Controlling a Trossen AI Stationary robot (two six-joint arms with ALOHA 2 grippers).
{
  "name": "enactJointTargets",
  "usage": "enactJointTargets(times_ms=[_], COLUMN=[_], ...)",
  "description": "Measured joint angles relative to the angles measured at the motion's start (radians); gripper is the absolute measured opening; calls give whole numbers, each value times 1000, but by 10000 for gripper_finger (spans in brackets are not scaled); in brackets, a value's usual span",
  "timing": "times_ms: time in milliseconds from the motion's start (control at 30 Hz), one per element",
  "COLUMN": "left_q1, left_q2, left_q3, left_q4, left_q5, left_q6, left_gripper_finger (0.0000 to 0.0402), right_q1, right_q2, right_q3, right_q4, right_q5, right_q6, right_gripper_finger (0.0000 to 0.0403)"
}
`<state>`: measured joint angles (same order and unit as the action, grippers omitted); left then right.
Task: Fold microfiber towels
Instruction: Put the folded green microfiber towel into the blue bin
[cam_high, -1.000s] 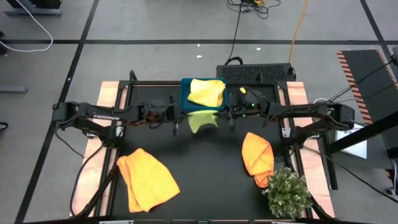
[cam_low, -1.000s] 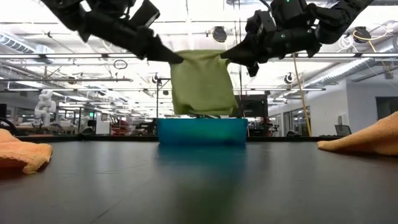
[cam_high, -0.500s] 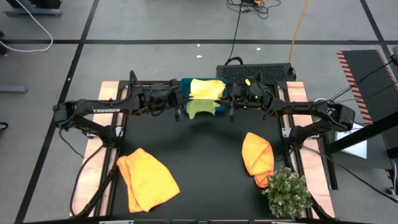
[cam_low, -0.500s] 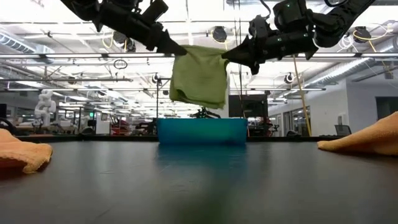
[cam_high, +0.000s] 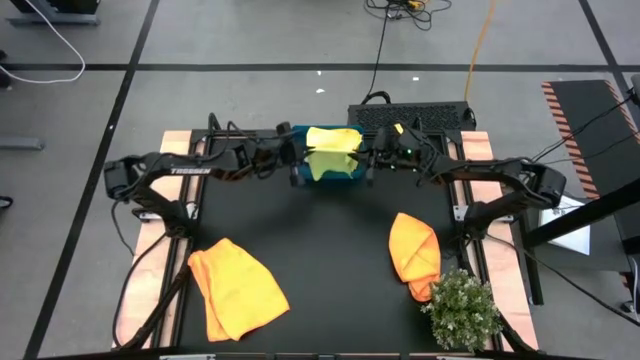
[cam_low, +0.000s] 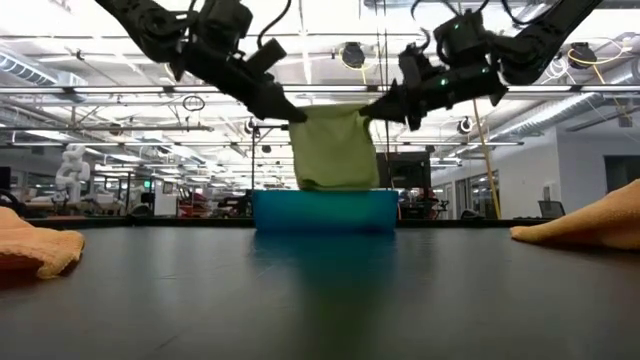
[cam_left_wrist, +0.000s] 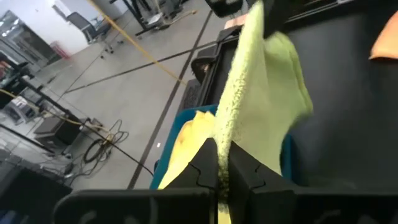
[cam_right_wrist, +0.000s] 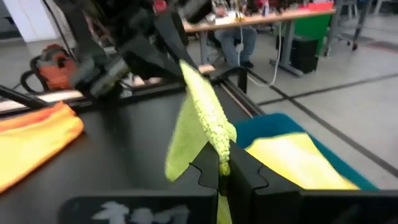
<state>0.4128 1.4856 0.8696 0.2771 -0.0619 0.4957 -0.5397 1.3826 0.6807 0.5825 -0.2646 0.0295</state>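
Note:
A lime green towel (cam_low: 335, 148) hangs folded between my two grippers, above the teal tray (cam_low: 325, 210) at the table's far middle. A pale yellow towel (cam_high: 333, 140) lies in that tray. My left gripper (cam_low: 298, 115) is shut on the green towel's upper left corner. My right gripper (cam_low: 368, 108) is shut on its upper right corner. The towel's lower edge reaches down to about the tray's rim; whether it touches I cannot tell. One orange towel (cam_high: 238, 288) lies spread at the near left. Another orange towel (cam_high: 413, 253) lies bunched at the right. My left gripper pinches the green towel's top edge at its left corner (cam_left_wrist: 225, 146) between its two fingers. It comes from the table's left, slanting a little downward. The towel hangs below, its top edge stretched toward the other gripper. My right gripper pinches the top edge at the right corner (cam_right_wrist: 219, 148) between its two fingers. It comes almost level from the table's right. The cloth hangs down from the fingers, clear of the table.
A small bushy plant (cam_high: 463, 308) stands at the near right corner, beside the bunched orange towel. A dark box (cam_high: 410, 117) sits beyond the table's far edge, behind the tray. The middle of the black table top (cam_high: 330, 260) lies bare.
Both grippers have carried the green towel toward the table's far edge, from in front of the tray to over it, and both arms have swung inward. The towel has stayed hanging between them and now reaches down to the tray's rim.

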Motion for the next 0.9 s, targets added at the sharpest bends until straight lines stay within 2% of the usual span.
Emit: enactJointTargets(times_ms=[267, 400, 600, 767, 900], left_q1=[44, 66, 91, 105, 137], left_q2=[11, 15, 19, 21, 34], left_q3=[-2, -1, 0, -4, -3], left_q4=[31, 32, 29, 7, 23], left_q5=[9, 30, 62, 11, 17], left_q6=[16, 22, 22, 30, 18], left_gripper_finger=[18, 6, 24, 5, 6], right_q1=[-39, -66, -89, -91, -116], right_q2=[75, 77, 79, 82, 82], right_q3=[1, 3, 2, -3, -2], right_q4=[38, 50, 52, 29, 43], right_q5=[-29, -34, -34, -17, -20], right_q6=[-16, -25, -24, -53, -74], right_gripper_finger=[0, 0, 0, 0, 0])
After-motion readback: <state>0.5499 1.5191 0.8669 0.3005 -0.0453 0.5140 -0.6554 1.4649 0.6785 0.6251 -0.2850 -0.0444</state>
